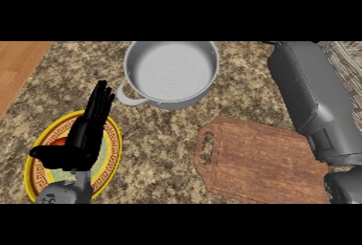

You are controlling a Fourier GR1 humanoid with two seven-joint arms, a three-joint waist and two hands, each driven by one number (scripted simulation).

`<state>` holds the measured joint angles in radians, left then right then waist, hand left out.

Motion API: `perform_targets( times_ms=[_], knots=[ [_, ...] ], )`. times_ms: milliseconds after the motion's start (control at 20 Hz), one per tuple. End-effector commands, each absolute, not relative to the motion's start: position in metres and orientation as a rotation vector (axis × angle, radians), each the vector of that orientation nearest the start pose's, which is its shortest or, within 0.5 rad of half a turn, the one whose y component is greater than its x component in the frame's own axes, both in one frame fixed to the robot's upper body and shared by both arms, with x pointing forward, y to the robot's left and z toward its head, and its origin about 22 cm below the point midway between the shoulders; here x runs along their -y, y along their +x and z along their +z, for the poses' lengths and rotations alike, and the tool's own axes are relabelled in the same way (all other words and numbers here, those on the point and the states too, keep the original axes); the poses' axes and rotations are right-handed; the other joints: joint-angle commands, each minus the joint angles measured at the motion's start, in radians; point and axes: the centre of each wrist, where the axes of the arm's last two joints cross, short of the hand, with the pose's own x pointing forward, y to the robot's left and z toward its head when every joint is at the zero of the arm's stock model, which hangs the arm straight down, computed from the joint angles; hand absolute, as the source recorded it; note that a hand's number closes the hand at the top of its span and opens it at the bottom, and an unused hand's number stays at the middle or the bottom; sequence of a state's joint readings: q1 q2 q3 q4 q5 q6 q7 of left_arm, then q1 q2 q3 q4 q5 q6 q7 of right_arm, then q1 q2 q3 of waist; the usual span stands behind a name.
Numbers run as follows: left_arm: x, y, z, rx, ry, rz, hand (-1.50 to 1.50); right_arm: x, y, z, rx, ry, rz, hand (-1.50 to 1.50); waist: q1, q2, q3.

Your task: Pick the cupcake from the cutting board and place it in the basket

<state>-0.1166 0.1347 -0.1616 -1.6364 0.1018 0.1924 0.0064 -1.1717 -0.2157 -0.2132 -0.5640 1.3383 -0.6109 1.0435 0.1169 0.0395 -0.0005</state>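
The right forearm [311, 100] runs up the frame's right side toward the wicker basket [348, 60] at upper right; its hand is out of view. The cutting board [262, 165] at lower right is bare, so the cupcake, unseen, is probably carried or delivered. The left hand [83, 136] rests open at lower left.

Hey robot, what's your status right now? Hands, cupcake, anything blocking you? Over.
Left hand open, resting over yellow plate. Right hand out of view, forearm stretched toward basket. Cutting board bare, cupcake not visible. Pot stands aside.
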Motion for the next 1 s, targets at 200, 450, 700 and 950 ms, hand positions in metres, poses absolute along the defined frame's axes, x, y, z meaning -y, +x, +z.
perform_targets(
  times_ms=[200, 450, 700, 950],
  knots=[
    [-0.211, 0.262, 0.046, 1.706, 0.016, -0.02, 0.0, 0.181, 0.479, 0.199, 0.844, -1.536, -0.293, 1.5, -0.03, -0.012, -0.001],
    [-0.206, 0.253, 0.041, 1.692, 0.024, 0.0, 0.0, 0.21, 0.48, 0.179, 0.713, -1.633, -0.241, 1.5, -0.056, -0.02, 0.0],
    [-0.224, 0.26, 0.045, 1.682, 0.044, 0.034, 0.0, 0.213, 0.478, 0.171, 0.74, -1.63, -0.28, 1.5, -0.077, -0.025, 0.0],
    [-0.237, 0.247, 0.048, 1.7, 0.062, 0.046, 0.0, 0.254, 0.472, 0.157, 0.718, -1.652, -0.322, 1.5, -0.08, -0.029, 0.001]
  ],
)
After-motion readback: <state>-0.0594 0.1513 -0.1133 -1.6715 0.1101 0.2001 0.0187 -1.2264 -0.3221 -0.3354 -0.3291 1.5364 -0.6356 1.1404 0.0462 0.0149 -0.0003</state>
